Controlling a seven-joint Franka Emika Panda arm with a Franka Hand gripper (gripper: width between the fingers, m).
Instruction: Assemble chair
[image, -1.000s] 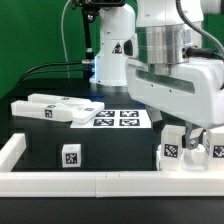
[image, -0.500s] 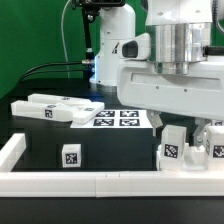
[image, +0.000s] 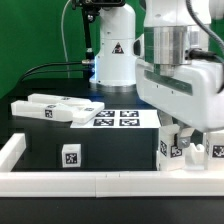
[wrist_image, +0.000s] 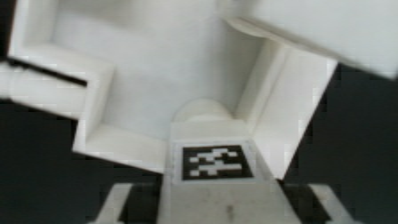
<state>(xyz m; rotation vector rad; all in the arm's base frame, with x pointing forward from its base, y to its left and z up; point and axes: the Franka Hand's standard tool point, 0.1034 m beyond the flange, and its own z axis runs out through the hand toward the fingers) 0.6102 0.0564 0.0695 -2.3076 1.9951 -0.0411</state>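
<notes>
**A:** The gripper (image: 190, 133) first: where was it?

**B:** At the right of the exterior frame. Its broad white body hung low over a cluster of upright chair parts (image: 172, 150) on the black bench (image: 110, 150). Those parts hid the fingertips in the exterior view.

**A:** And the wrist view?

**B:** Two grey fingers (wrist_image: 143, 208) stood one on each side of a narrow chair bar (wrist_image: 217, 130) bearing a square tag (wrist_image: 217, 162). The gap was narrow, about the width of that bar. I could not tell whether the fingers pressed on it or only flanked it.

**A:** Anything around the bar?

**B:** A larger stepped chair block (wrist_image: 107, 90), white and blurred, close against it.

**A:** And the rest of the bench?

**B:** At the middle left of the exterior frame lay two flat chair pieces (image: 48, 107), overlapping, with a few tags showing. Just beside them, toward the centre, the marker board (image: 115, 118) lay flat with four tags. A small tagged cube (image: 70, 155) stood alone at lower left, well apart from the cluster. A white border rail (image: 100, 183) ran along the bottom of the frame and up its left edge.

**A:** Behind all that?

**B:** The robot base (image: 115, 50) at upper centre, against a green backdrop (image: 30, 40).
</notes>
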